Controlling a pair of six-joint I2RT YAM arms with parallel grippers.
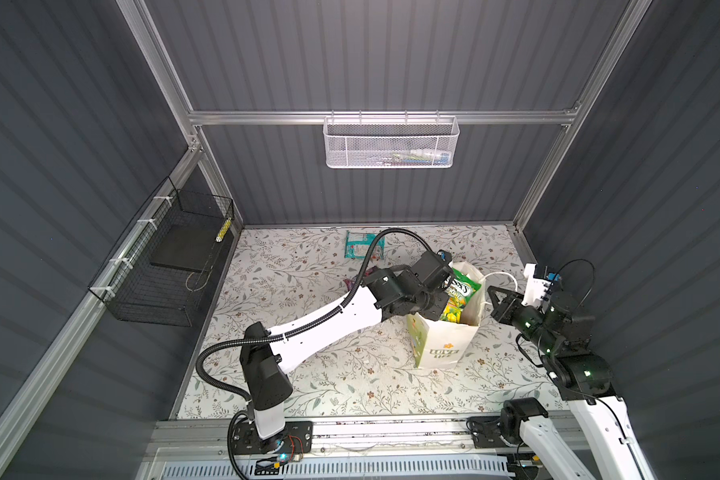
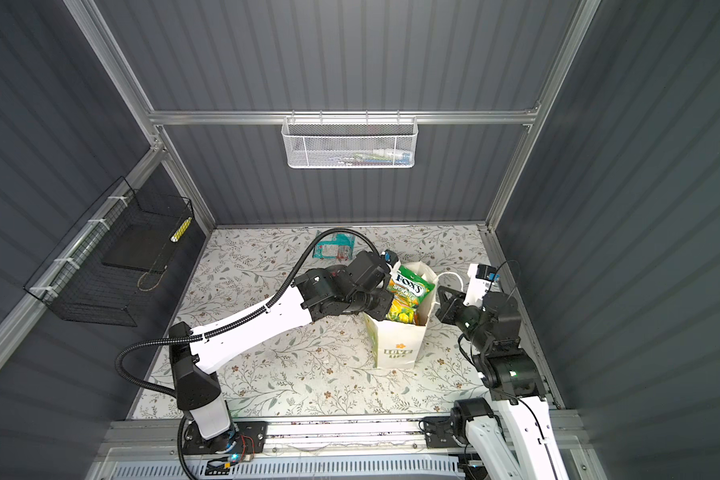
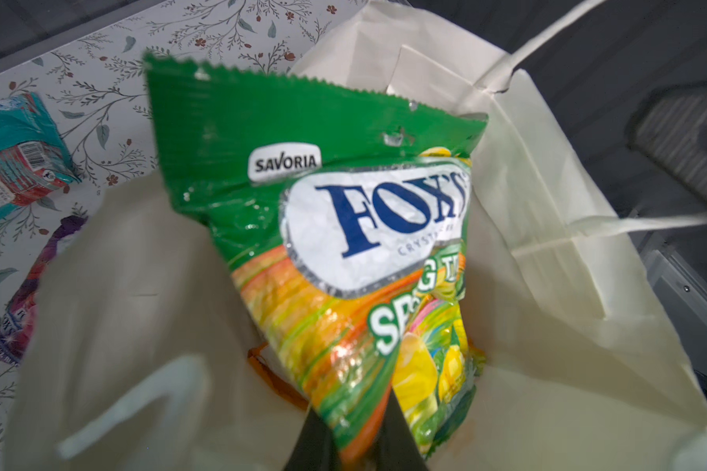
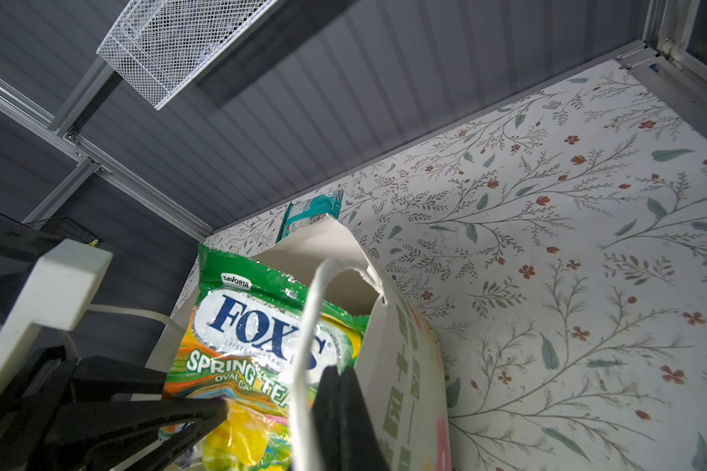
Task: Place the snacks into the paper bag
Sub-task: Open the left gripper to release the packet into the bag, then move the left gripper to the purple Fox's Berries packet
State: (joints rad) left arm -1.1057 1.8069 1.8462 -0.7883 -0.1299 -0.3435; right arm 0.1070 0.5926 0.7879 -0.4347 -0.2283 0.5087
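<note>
A green FOX'S snack packet [image 3: 323, 244] hangs in the open mouth of the cream paper bag [image 1: 441, 345], with its top sticking out above the rim. My left gripper [image 3: 356, 416] is shut on the packet's lower corner, just inside the bag. At the bag's right rim, beside the white cord handle [image 4: 307, 346], my right gripper [image 4: 339, 375] is shut just outside the paper edge. In both top views the bag [image 2: 395, 345] stands upright between the two arms. A teal packet [image 1: 358, 245] lies on the table near the back wall. A purple packet [image 3: 21, 301] lies by the bag, mostly under the left arm.
A white mesh basket [image 1: 389, 143] hangs on the back wall. A black wire basket [image 1: 163, 270] is fixed to the left wall. Grey walls close in the floral table [image 1: 329, 374] on three sides, and the right arm stands close to the right wall.
</note>
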